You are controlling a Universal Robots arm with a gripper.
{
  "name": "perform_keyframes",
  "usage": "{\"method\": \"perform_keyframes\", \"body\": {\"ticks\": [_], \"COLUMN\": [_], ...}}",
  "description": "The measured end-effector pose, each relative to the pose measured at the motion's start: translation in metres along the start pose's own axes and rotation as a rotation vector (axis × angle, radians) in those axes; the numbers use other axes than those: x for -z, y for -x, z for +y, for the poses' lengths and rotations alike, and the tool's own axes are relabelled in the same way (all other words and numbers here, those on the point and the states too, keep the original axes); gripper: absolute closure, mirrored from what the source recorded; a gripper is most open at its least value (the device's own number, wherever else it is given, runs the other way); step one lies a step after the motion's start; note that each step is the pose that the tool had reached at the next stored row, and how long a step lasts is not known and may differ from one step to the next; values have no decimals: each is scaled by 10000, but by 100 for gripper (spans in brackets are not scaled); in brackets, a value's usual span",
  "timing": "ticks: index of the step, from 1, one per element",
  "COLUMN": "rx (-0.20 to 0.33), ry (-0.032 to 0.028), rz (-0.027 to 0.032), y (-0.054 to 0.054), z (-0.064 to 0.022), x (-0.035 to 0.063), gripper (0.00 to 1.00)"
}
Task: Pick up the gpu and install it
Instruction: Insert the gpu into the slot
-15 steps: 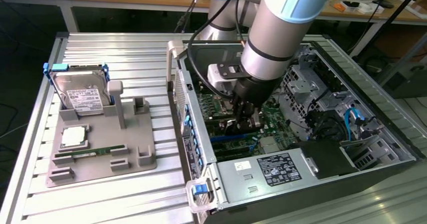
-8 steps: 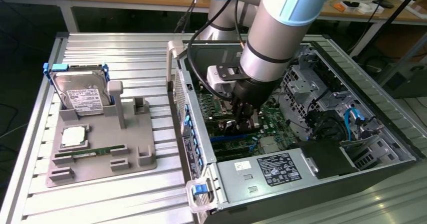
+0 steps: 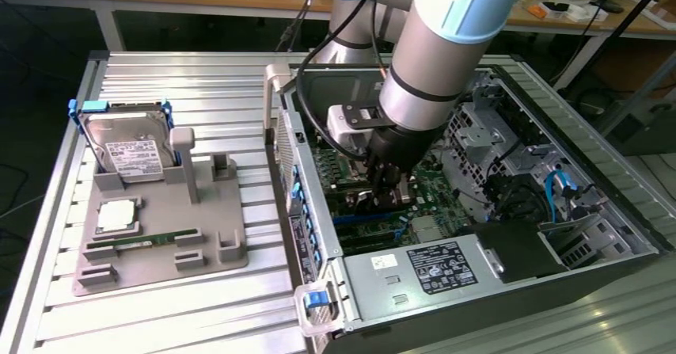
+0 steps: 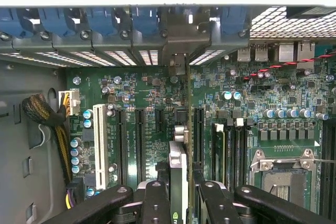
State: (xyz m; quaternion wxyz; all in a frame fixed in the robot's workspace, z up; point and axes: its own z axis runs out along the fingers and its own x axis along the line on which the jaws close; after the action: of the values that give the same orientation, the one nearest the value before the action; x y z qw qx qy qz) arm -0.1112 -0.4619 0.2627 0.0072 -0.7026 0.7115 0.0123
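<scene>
1 gripper (image 4: 178, 195) clenched on gpu (image 4: 178, 171) edge-on over motherboard (image 4: 131, 103), slots either side, hard drive (image 3: 129, 152) well apart

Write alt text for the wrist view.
The gripper holds the gpu edge-on above the green motherboard, its silver bracket reaching the case's rear slot openings. Black expansion slots flank the card; an empty processor socket sits nearby.
</scene>
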Motion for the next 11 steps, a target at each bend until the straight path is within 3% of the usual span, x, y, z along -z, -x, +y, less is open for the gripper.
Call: {"method": "perform_keyframes", "body": {"ticks": [11], "rx": [0], "ry": [1], "rz": [1], "y": [-1], "z": [3], "x": [-37], "gripper": [73]}}
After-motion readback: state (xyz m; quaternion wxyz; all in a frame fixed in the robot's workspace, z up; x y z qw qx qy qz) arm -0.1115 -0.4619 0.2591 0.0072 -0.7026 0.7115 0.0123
